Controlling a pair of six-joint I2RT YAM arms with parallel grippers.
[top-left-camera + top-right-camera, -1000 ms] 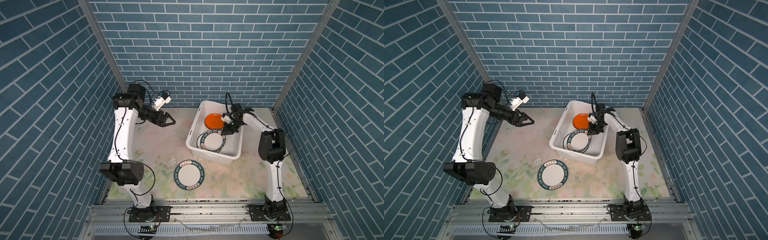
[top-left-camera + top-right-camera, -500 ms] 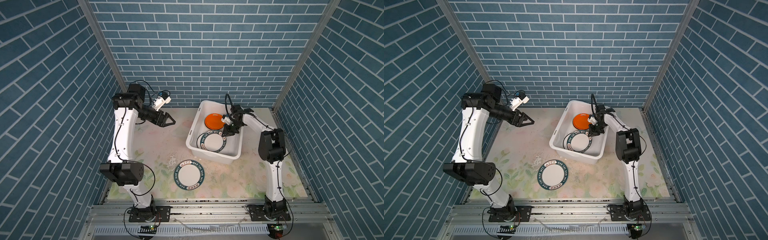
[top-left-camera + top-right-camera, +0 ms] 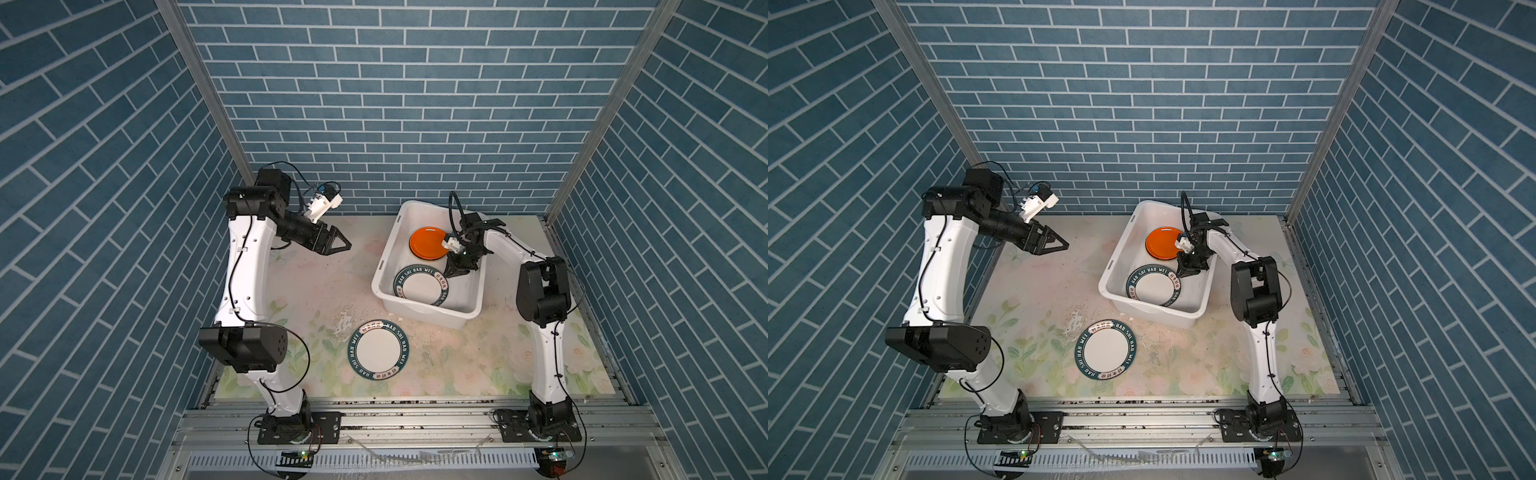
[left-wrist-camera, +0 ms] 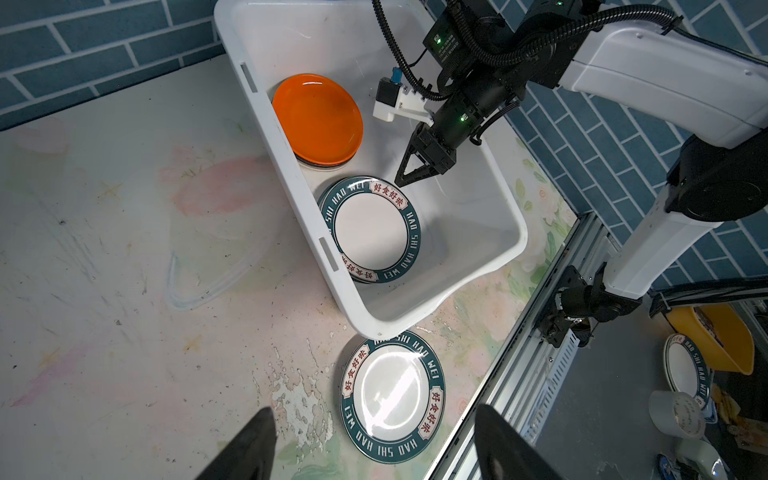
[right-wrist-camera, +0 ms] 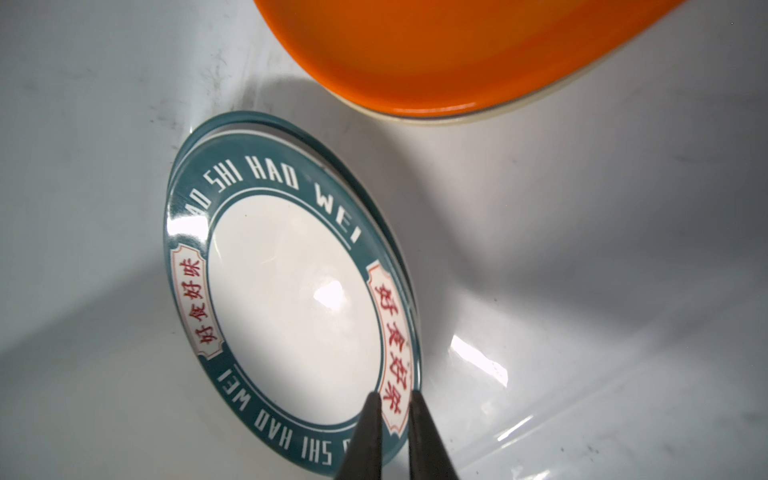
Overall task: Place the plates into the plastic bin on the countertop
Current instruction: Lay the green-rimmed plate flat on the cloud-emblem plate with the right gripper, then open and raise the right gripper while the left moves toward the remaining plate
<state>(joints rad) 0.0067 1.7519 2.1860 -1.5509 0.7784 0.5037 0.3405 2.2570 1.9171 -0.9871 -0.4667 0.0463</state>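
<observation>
Right gripper (image 5: 392, 409) barely parted over green-rimmed plate (image 5: 291, 291) in bin (image 3: 469, 299); open wider, lift straight. Left gripper (image 3: 347, 245) wide, empty.

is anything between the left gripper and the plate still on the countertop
Nothing visible. The left gripper hangs open above bare countertop, and the plate lies alone in front of the bin, uncovered. The right gripper is inside the bin, out of the way.

A mock kitchen test cell: blue brick-print walls (image 3: 395, 104) around a flowered countertop (image 3: 291, 299).
</observation>
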